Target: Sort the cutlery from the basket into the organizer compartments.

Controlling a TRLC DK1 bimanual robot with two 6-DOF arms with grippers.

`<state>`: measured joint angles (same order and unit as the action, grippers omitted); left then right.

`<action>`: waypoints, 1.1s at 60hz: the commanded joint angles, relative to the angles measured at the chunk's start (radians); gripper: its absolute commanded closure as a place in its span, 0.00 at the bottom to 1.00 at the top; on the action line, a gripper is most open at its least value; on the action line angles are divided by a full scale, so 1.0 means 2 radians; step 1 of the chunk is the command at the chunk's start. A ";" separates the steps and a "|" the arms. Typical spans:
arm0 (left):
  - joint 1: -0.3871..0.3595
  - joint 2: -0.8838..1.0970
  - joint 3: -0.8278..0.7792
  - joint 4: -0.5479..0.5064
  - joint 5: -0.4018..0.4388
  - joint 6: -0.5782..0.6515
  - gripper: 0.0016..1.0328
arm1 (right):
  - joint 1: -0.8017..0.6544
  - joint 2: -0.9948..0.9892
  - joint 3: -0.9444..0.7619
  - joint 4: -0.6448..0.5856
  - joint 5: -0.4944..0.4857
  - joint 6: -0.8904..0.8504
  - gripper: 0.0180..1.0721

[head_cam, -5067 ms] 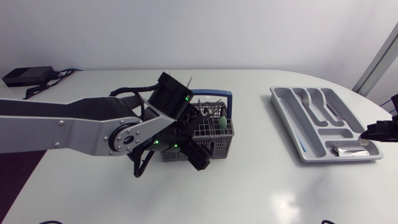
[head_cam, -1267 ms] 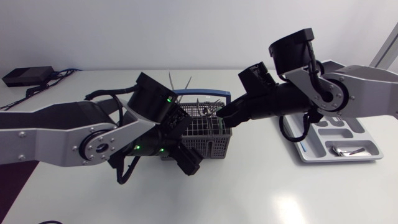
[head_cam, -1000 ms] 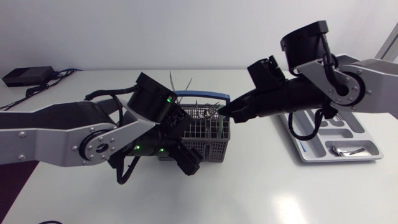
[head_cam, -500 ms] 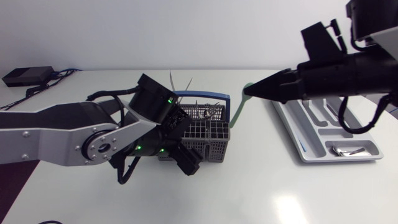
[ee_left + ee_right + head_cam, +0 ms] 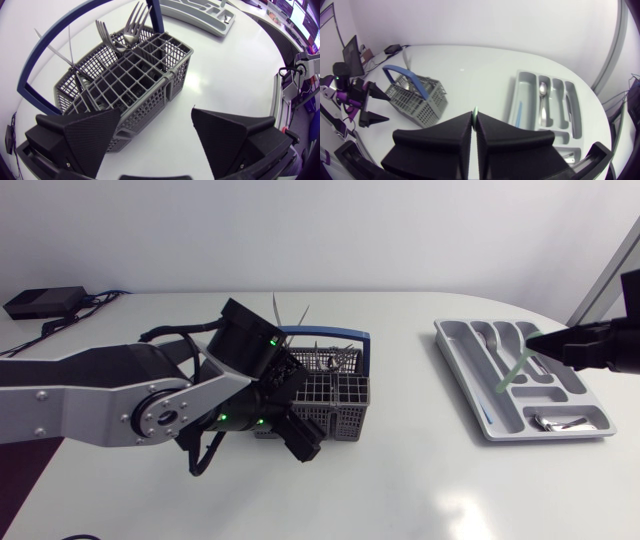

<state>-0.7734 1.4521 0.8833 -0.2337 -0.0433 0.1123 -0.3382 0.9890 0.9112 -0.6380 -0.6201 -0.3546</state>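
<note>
Left arm comes in from the bench's (image 5: 420,480) left edge, low over the middle. Left hand (image 5: 156,111) is spread wide, nothing gripped. One finger is against the basket's (image 5: 335,395) near-left corner, the other stands over bare bench beside its near wall.

Basket: grey mesh, mid-bench, upright, blue handle (image 5: 330,333) arched over its far side. Forks (image 5: 131,22) stand tines-up in the far compartments. The grid cells nearest the left hand are too dark to tell what they hold.

Organizer (image 5: 460,375): grey tray near the bench's right edge, well apart from the basket, long slots running near to far.
- short cross compartment at its near end holds a shiny metal piece (image 5: 560,421), kind unclear
- the long slot on the basket side holds a thin blue item (image 5: 516,112)
- the next slot holds a spoon (image 5: 542,90)

Right arm enters from the right edge. Right hand (image 5: 475,114) is clamped on a pale green utensil (image 5: 512,372), fingers almost touching, only the green tip showing between them in the wrist view. The utensil hangs slanted from the fingertips, above the organizer's middle slots and not resting in any. Which kind of utensil, cannot tell.

Far-left corner: black box (image 5: 42,302) with cables.
</note>
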 commanded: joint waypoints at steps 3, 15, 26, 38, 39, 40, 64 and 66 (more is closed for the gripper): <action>0.006 0.006 -0.007 0.003 -0.004 0.004 0.05 | -0.061 0.029 -0.022 0.001 0.011 -0.061 0.95; 0.005 0.006 -0.004 0.002 -0.005 0.004 0.05 | -0.124 0.078 -0.029 0.038 0.042 -0.113 0.95; 0.006 0.006 -0.006 0.001 -0.005 0.004 0.05 | -0.148 0.121 -0.043 0.090 0.073 -0.139 0.95; 0.007 0.005 -0.008 0.000 -0.006 0.004 0.05 | -0.159 0.170 -0.048 0.140 0.105 -0.159 0.95; 0.007 0.004 -0.008 0.000 -0.005 0.005 0.05 | -0.159 0.174 -0.048 0.143 0.108 -0.159 0.95; 0.007 0.004 -0.008 0.000 -0.006 0.005 0.05 | -0.160 0.177 -0.048 0.147 0.111 -0.160 0.95; 0.013 -0.007 -0.009 -0.005 -0.005 0.007 0.05 | -0.165 0.312 -0.043 0.245 0.170 -0.195 0.94; 0.015 -0.008 -0.008 -0.007 -0.005 0.007 0.05 | -0.165 0.319 -0.043 0.251 0.173 -0.195 0.93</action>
<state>-0.7551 1.4517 0.8833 -0.2352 -0.0540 0.1127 -0.6632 1.5753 0.8448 -0.1471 -0.2855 -0.7269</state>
